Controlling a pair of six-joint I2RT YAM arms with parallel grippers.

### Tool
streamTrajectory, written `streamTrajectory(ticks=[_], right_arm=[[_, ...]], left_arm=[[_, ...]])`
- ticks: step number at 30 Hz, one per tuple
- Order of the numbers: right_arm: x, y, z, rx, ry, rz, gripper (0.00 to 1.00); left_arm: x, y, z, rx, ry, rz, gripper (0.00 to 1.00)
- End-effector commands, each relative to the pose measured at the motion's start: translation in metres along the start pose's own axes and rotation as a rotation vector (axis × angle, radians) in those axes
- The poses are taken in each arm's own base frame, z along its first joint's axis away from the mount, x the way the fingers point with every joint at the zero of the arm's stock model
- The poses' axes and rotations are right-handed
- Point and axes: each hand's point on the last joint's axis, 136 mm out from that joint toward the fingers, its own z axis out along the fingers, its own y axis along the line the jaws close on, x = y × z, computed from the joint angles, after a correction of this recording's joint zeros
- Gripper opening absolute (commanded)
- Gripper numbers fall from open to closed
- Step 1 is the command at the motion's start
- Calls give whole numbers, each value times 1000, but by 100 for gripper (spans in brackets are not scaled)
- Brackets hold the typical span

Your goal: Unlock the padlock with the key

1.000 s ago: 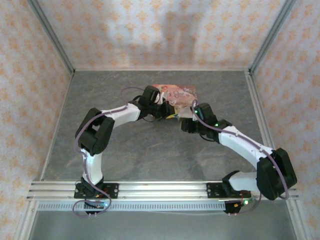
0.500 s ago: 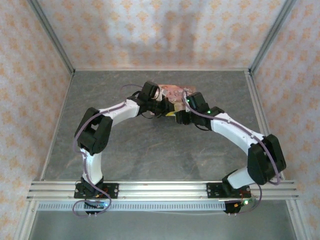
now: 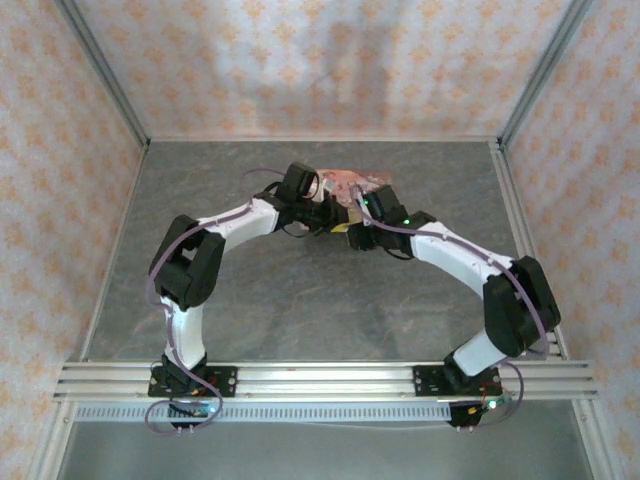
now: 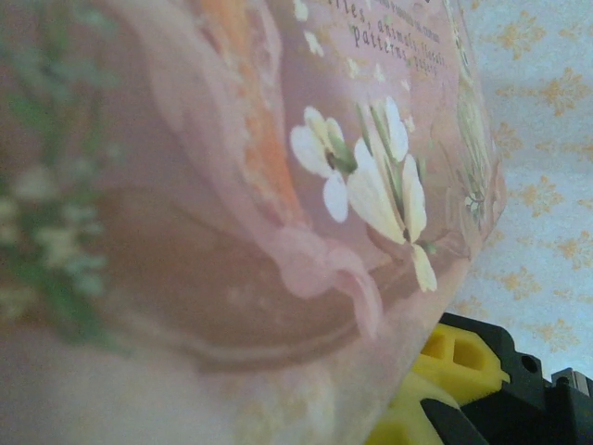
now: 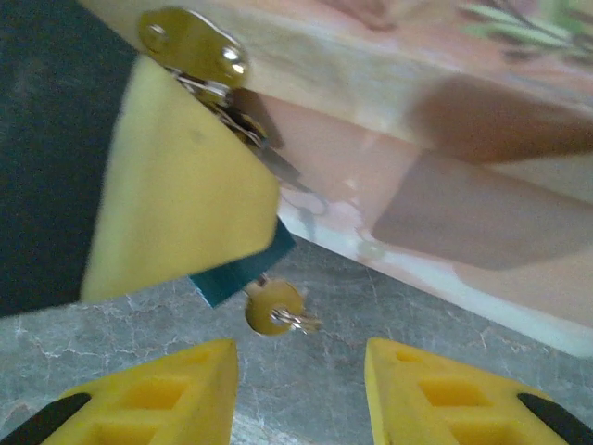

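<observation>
The padlock (image 5: 243,271) is at the front of the pink box (image 5: 445,139), under its metal hasp (image 5: 190,46), with only a blue corner peeking out. The key (image 5: 271,308) dangles right beneath, touching that corner. The left gripper (image 3: 322,216) is clamped on the padlock, its yellow finger (image 5: 176,195) covering it. The right gripper (image 5: 301,389) hovers near the key, jaws apart and empty. Below is a grey stone-look table (image 3: 300,300), with floral papered walls (image 3: 300,60) all round.
</observation>
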Motion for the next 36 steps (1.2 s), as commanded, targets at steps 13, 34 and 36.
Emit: streamTrajectory(ticks=[13, 34, 36], right_arm=[[-23, 5, 4, 70, -88, -116, 36], [-28, 2, 8, 106, -133, -189, 19], [-28, 2, 9, 104, -129, -192, 13]], left_arm=[[-4, -21, -9, 67, 22, 17, 0], [-3, -26, -10, 87, 38, 22, 0], [-2, -26, -9, 86, 41, 22, 0]])
